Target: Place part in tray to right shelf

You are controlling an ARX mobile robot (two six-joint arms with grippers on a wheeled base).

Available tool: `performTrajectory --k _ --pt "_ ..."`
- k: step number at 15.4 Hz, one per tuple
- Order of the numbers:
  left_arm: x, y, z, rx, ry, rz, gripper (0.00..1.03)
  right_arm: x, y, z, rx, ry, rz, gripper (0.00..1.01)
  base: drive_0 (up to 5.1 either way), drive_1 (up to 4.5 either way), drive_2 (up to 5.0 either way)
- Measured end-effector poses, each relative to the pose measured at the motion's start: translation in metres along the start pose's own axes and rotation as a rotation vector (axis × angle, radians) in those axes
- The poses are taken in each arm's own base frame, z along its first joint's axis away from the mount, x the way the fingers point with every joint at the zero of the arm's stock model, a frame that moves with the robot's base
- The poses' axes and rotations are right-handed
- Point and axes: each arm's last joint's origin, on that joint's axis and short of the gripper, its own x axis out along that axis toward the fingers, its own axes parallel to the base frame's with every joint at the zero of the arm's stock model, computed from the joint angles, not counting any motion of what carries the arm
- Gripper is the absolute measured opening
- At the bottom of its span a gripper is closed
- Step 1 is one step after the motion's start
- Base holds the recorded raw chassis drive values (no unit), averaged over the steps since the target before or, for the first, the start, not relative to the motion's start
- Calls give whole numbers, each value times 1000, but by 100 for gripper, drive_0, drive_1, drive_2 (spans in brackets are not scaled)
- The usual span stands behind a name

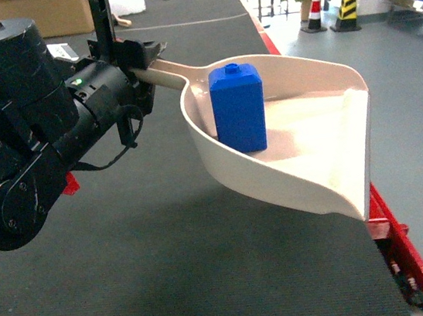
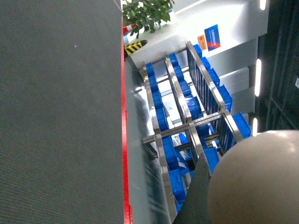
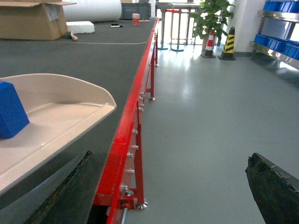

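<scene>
The left gripper [image 1: 127,58] has its jaws clamped on the tray's handle, holding the tray [image 1: 332,185] level above the tabletop [image 1: 172,272] so that the part [image 1: 238,108] stands upright on its floor, against the rear wall, and does not slide toward the open lip. The right gripper [image 3: 173,186] has its jaws apart and empty, probably kept clear beside the tray. The right shelf [image 2: 187,126], seen only obliquely, lies well apart across the floor [image 3: 210,107].

A dark grey desk [image 1: 172,272] with a red edge rail [image 3: 128,126] ran beside a grey floor [image 3: 210,116]. Beyond stood a potted plant [image 3: 212,18], striped bollards [image 3: 229,43], a cardboard box [image 3: 28,21] and blue bins [image 2: 156,100].
</scene>
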Motion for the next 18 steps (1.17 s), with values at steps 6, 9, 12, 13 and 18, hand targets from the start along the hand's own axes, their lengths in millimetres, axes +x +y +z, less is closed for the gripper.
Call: performTrajectory --k 6,9,12,13,18 --pt "0 0 0 1 0 -2 13 0 0 0 0 -1 0 98 493 -189 -284" --pt "0 0 0 1 0 -2 13 0 0 0 0 0 0 98 483 -148 -339" --pt "0 0 0 0 1 3 13 0 0 0 0 -1 0 98 489 -179 -306" --pt "0 0 0 1 1 1 13 0 0 0 0 3 0 98 497 -248 -248" --pt "0 0 0 1 0 1 13 0 0 0 0 0 0 98 493 -251 -251"
